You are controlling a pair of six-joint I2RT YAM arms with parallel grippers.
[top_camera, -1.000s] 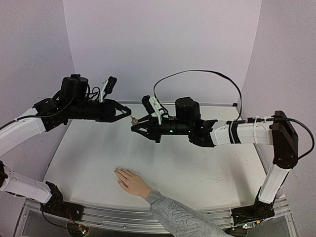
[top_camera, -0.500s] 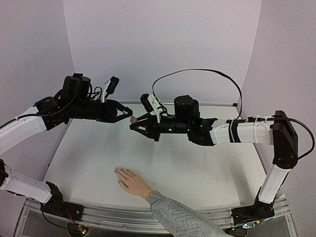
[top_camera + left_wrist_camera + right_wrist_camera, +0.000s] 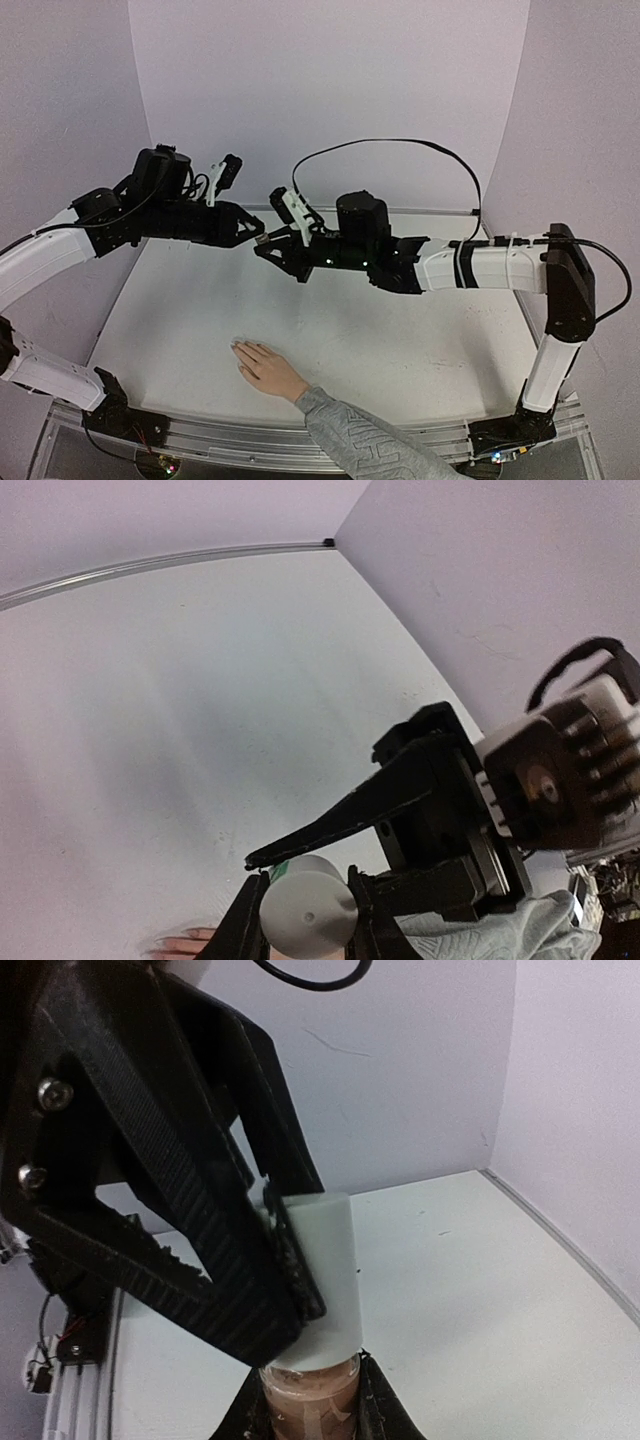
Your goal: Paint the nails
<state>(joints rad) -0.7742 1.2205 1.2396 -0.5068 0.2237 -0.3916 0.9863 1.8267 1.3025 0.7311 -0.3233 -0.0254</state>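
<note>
Above the middle of the bench (image 3: 400, 340), in the upper centre of the top view, the two arms meet nose to nose in the air. The left gripper (image 3: 258, 238) is clamped on the white cylindrical plastic cap (image 3: 322, 1270). The right gripper (image 3: 312, 1400) is clamped on the small glass bottle (image 3: 312, 1395) of pinkish-brown liquid just under that cap. The right wrist view shows cap and bottle joined, with no gap between them.

Over the last second the right arm has slid toward the left of the frame and stretched out, and the left arm has lifted a little. The meeting point now sits slightly further left, and the grippers overlap more closely than before. Neither grip has loosened.

This looks like work on opening the bottle, not yet painting: no brush is out.

The light-skinned human hand (image 3: 262, 368), in a grey patterned sleeve (image 3: 360, 440), lies flat on the bench at lower centre-left and has not moved. The nails (image 3: 240, 350) are at its fingertips, pointing to the upper left, well below and apart from both grippers. They are too small to show any colour.
</note>
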